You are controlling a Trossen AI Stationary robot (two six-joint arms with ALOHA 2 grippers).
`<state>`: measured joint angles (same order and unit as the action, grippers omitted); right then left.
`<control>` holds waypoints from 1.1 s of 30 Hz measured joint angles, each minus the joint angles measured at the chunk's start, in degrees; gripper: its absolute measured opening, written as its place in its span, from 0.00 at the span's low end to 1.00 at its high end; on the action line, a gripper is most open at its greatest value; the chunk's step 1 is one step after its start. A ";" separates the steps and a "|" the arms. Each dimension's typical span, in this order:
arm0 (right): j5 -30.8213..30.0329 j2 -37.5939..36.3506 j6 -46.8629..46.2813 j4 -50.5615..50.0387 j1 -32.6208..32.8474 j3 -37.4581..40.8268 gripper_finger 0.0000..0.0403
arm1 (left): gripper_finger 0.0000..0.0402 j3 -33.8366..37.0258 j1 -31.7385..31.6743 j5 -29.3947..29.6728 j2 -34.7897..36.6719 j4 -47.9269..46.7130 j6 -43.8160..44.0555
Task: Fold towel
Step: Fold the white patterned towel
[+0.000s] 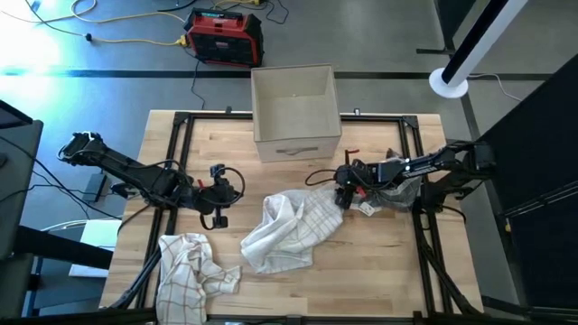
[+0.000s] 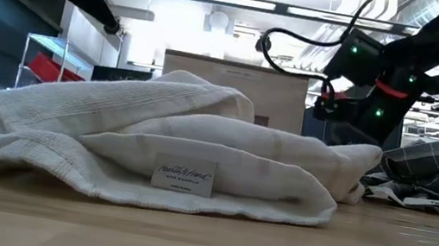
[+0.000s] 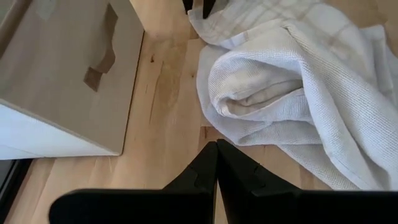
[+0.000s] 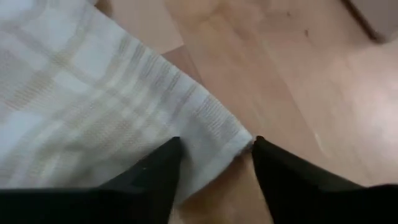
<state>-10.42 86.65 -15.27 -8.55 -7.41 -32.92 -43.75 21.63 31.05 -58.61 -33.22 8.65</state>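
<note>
A white waffle-weave towel (image 1: 291, 230) lies crumpled in a heap at the middle of the wooden table, a label showing on its near fold (image 2: 184, 176). My right gripper (image 4: 217, 142) is open at the heap's far right end (image 1: 341, 191), its fingers on either side of a checked corner of the towel (image 4: 239, 140) that lies on the wood. My left gripper (image 3: 216, 146) is shut and empty. It hovers left of the heap (image 1: 230, 191), pointing at the towel (image 3: 298, 93) with bare wood between. My right gripper stands open around the towel's corner (image 4: 230, 134), coming at it low from the table's right side. The corner lies flat on the table between the two fingers. Whether either finger touches the cloth, I cannot tell.
A tan and white box (image 1: 296, 108) stands at the far middle of the table. A second, brown-checked towel (image 1: 190, 271) lies bunched at the near left. A dark checked cloth (image 1: 397, 194) lies under my right arm. Bare wood shows near the front edge (image 1: 361, 289).
</note>
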 joint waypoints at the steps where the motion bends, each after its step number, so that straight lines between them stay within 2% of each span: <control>1: 0.35 0.02 -0.24 0.02 0.08 -0.06 0.28 | 0.00 0.01 0.00 0.01 0.00 0.04 -0.32; 3: 0.99 0.10 -0.79 -0.04 0.06 -0.56 0.10 | 0.00 0.00 0.00 0.17 0.00 0.03 -0.76; 4: 1.37 0.11 -0.86 -0.23 0.16 -0.97 0.05 | 0.00 0.00 0.00 0.38 -0.02 0.04 -0.84; 9: 1.71 -0.75 -0.20 -2.83 2.31 -6.67 0.01 | 0.00 0.00 0.00 0.85 -0.02 -0.26 1.94; 12: -0.49 -1.63 2.00 -7.97 4.78 -12.75 0.01 | 0.00 0.02 0.00 0.69 -0.02 -0.76 4.28; 20: -9.88 -2.65 3.15 -33.03 12.46 -32.82 0.00 | 0.00 0.49 -0.02 -1.08 -0.16 -2.85 13.97; 22: -11.89 -2.84 1.06 -39.21 14.68 -37.01 0.00 | 0.00 1.83 -0.04 -5.03 -0.55 -2.16 16.40; 26: -18.52 -3.66 -5.32 -51.22 19.45 -44.20 0.00 | 0.00 6.69 0.04 -12.22 -1.95 4.28 18.97; 29: -26.53 -4.44 -11.23 -58.78 23.46 -48.86 0.00 | 0.00 10.32 0.31 -12.77 -3.77 10.32 19.77; 33: -39.69 -5.83 -17.16 -62.35 28.81 -52.97 0.00 | 0.01 12.72 0.31 -12.52 -6.57 16.64 19.32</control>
<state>-50.11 80.82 -32.42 -70.90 21.40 -85.90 -31.02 21.93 18.52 -65.18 -16.58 27.97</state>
